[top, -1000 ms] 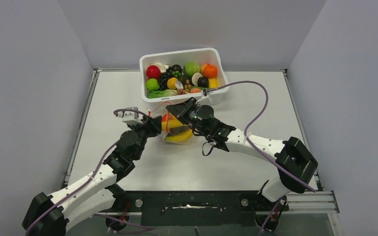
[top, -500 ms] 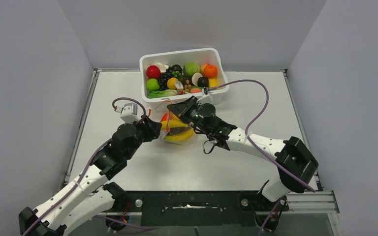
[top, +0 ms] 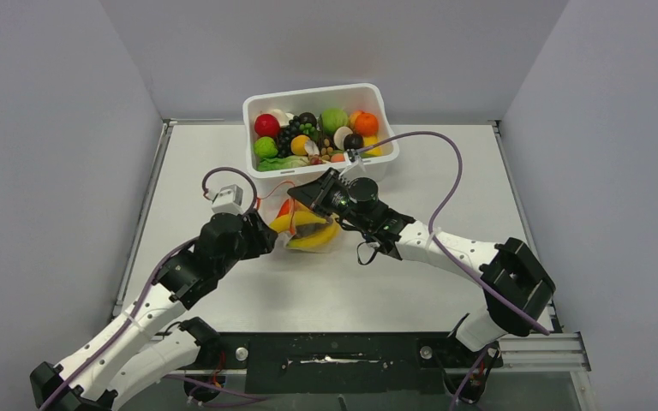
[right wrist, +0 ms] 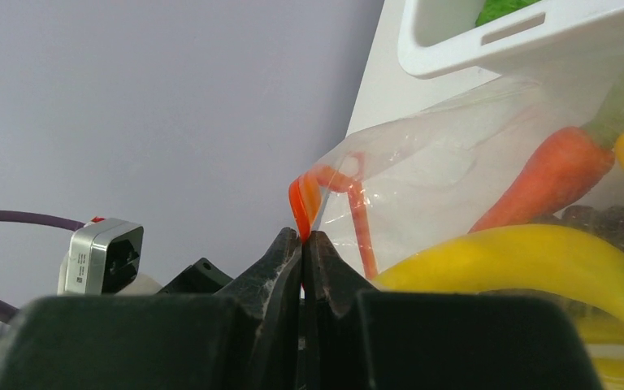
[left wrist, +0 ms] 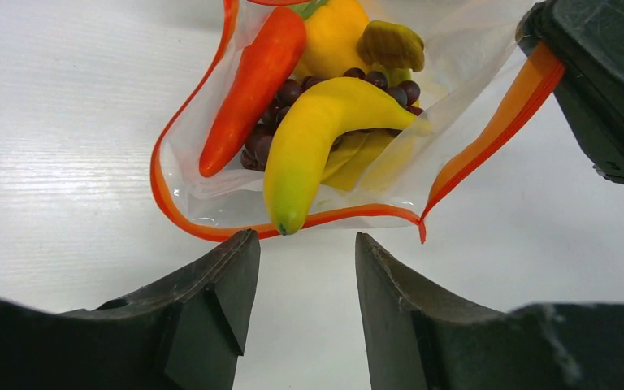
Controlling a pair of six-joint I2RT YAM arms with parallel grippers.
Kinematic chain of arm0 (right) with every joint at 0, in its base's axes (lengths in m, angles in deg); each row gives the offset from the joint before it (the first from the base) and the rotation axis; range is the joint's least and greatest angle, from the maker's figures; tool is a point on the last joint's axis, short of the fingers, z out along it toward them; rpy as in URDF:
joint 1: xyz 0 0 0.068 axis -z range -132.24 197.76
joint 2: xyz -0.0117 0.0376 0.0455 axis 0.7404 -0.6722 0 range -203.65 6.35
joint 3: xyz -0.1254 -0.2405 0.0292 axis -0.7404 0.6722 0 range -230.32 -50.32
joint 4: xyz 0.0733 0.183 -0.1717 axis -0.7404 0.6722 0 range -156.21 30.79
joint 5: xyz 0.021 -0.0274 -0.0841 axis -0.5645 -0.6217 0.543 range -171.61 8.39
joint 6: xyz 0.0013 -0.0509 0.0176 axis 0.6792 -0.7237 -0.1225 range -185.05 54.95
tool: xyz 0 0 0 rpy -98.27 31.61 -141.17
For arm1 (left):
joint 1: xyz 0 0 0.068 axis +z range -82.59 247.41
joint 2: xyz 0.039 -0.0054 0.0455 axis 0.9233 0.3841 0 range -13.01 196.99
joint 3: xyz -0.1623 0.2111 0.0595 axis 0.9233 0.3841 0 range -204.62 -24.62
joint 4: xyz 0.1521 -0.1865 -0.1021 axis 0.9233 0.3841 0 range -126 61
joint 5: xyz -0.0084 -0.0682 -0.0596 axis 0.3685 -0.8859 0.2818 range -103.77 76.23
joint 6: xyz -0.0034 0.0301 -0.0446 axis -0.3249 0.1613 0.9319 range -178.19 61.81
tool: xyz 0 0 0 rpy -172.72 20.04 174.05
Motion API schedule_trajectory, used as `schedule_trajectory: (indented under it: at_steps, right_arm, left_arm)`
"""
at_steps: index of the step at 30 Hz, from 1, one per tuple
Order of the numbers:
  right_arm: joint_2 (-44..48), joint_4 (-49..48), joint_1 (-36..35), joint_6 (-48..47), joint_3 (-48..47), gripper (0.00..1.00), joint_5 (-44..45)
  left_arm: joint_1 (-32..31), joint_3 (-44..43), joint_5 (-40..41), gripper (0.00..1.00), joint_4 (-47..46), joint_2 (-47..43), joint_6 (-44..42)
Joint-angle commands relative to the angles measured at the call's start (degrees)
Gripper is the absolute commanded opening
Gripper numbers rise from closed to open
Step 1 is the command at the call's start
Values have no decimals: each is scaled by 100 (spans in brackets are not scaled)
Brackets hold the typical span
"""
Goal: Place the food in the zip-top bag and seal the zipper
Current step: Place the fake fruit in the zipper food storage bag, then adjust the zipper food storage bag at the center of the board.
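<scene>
The clear zip-top bag (top: 310,229) lies in front of the white tub, its mouth open in a loop. In the left wrist view it holds a yellow banana (left wrist: 317,138), a red-orange piece (left wrist: 252,81), dark purple grapes (left wrist: 280,110) and an orange-yellow pepper (left wrist: 333,32). The banana's tip pokes over the orange-red zipper (left wrist: 349,218). My left gripper (left wrist: 302,248) is open and empty, just short of the mouth, and also shows in the top view (top: 266,235). My right gripper (right wrist: 302,237) is shut on the zipper strip (right wrist: 301,195) at one corner, holding it raised; it also shows in the top view (top: 298,192).
A white rectangular tub (top: 377,167) full of toy fruit and vegetables stands just behind the bag, its rim (right wrist: 528,45) close above my right gripper. Grey walls enclose the table on three sides. My right arm's purple cable arcs over the table's right half.
My left gripper has drawn back from the bag's mouth toward the near left. My right gripper stays pinched on the strip, shifted slightly toward the near side.
</scene>
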Motion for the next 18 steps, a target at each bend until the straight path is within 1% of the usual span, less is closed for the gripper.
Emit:
schedule_trajectory:
  at_steps: [1,7,10,16,18]
  right_arm:
    - [451,-317,8,-271,-28,0,-213]
    - [515,-100,1,-404,-31,0,-396]
    - [531,39,-37,-516,-86,0,-446]
    - [546,223,-63,-632,-136,0,-558]
    - [537,249,-64,-639,-136,0,-585]
  left_arm:
    - [22,-344,161,47,185,-241,10]
    - [29,-297,-55,47,-10,-74,-26]
    - [30,-106,20,47,-198,36,-47]
    - [49,206,38,46,-762,173,-37]
    - [61,250,-138,47,-937,283,-7]
